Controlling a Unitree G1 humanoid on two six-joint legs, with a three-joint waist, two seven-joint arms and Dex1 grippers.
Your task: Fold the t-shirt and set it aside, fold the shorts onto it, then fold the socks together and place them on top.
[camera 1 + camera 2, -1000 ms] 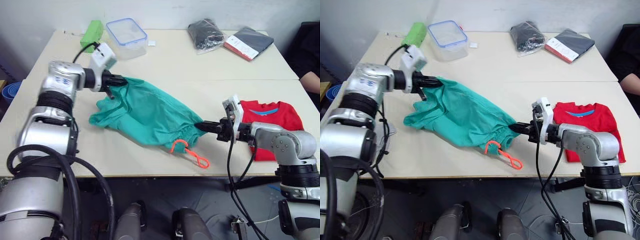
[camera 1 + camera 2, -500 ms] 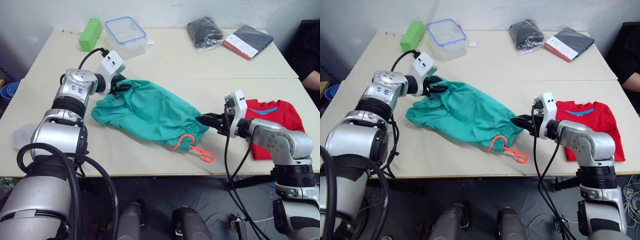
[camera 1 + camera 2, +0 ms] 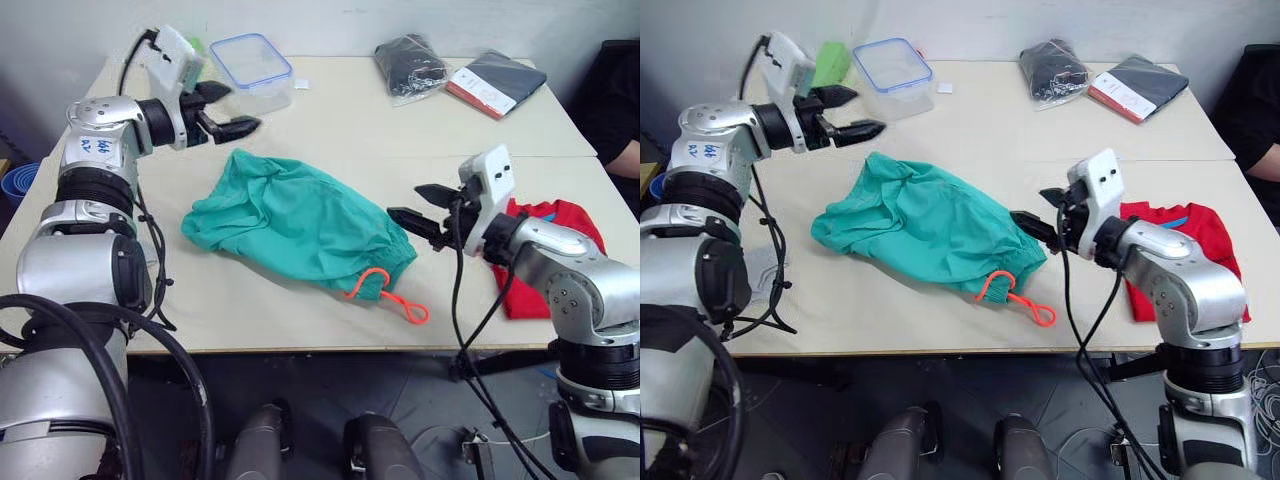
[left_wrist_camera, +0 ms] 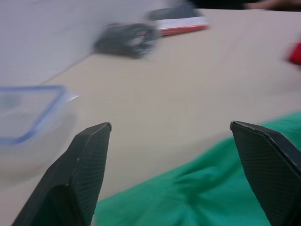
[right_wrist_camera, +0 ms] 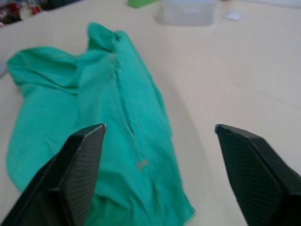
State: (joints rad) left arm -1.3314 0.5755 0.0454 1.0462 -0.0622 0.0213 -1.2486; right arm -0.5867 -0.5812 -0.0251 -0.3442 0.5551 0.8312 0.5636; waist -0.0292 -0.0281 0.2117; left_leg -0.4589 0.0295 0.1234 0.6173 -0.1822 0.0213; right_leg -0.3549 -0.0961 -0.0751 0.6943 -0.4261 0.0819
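The shorts (image 3: 295,225) were laid slantwise on the counter (image 3: 400,130) between both hands. The left hand (image 3: 228,110) and the right hand (image 3: 420,208) were held open, empty, each near one end.

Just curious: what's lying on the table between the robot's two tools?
The teal-green shorts lie crumpled between the open left tool and open right tool, seen from the head views.

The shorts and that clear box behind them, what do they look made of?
The shorts look like thin matte woven cloth: they lie in soft wrinkles, with a gathered waistband and orange cord. The clear box looks like rigid see-through plastic with a blue-rimmed lid; glass cannot be ruled out.
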